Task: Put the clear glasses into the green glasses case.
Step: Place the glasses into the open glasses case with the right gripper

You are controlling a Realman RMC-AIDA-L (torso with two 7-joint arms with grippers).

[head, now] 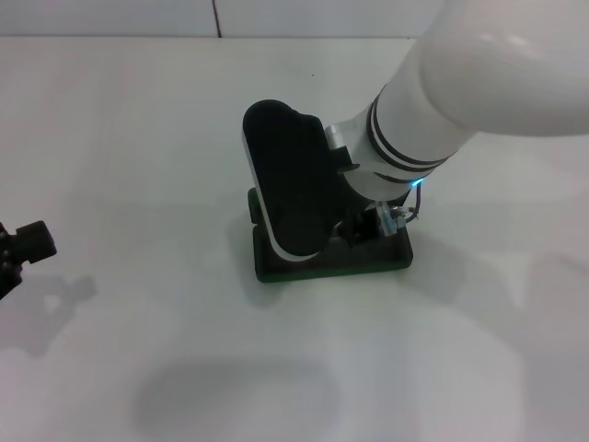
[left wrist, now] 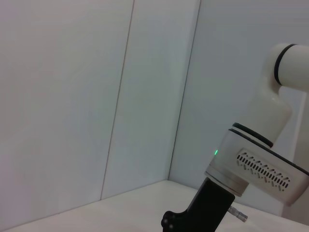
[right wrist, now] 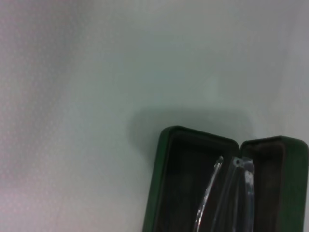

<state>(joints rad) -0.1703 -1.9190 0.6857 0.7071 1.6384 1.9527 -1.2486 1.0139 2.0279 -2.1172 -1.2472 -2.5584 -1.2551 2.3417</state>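
Right claw (head: 368,226) hangs right over the open case (head: 386,256) on the bench (head: 138,138), gripping the glasses (right wrist: 227,193) low above the lining for a gentle drop. Left claw (head: 23,247) parked at the bench's left; can't tell its state.

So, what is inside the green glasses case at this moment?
The right wrist view shows the clear glasses over the open green glasses case. Whether they rest on its lining cannot be seen; the right arm covers it from above.
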